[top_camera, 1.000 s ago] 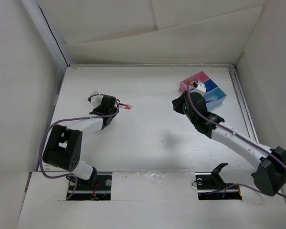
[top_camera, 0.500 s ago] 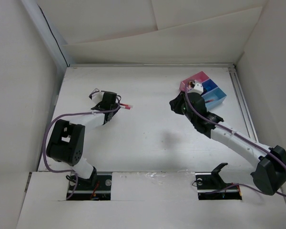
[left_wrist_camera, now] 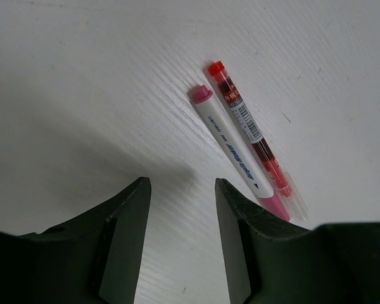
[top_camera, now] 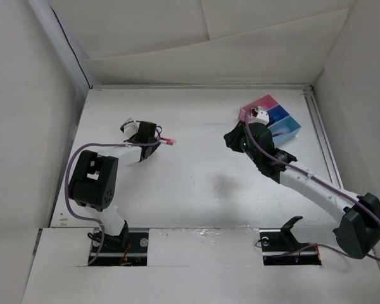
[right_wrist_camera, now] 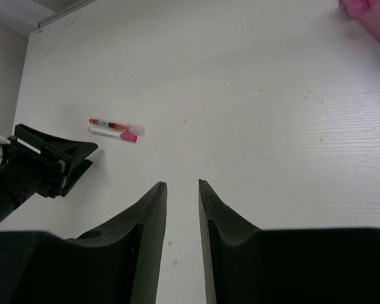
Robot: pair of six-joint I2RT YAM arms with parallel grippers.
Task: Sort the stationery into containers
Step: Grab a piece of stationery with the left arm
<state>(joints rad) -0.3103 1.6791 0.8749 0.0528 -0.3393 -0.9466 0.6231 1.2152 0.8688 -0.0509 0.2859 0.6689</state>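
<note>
Panels of white board enclose the surface (top_camera: 196, 183) in the top view. Toward its far right stand the containers (top_camera: 270, 117), three small trays joined in a row: pink (top_camera: 256, 104), dark blue (top_camera: 280, 114) and light blue (top_camera: 290, 129). The right hand (top_camera: 231, 139) hangs just left of the pink tray, with its arm stretching back to the base at lower right. On the far left, the left hand (top_camera: 151, 135) sits low over the surface, and a pair of pens (top_camera: 168, 142) lies just to its right.

From the left wrist, the left hand (left_wrist_camera: 180, 240) is released, with its two dark fingers (left_wrist_camera: 123, 247) standing apart and only bare surface between them. Ahead and to the right lie a white-barrelled pen with pink ends (left_wrist_camera: 234, 152) and a red pen (left_wrist_camera: 247, 123) in a clear sleeve, side by side and parallel. Neither touches the fingers.

From the right wrist, the right hand (right_wrist_camera: 182, 234) is also released, with a narrow gap between its fingers and nothing in it. Well ahead, the pens (right_wrist_camera: 116, 128) rest on the surface with the left hand (right_wrist_camera: 50, 168) just beside them. A corner of the pink tray (right_wrist_camera: 367, 19) shows at the top right edge.
</note>
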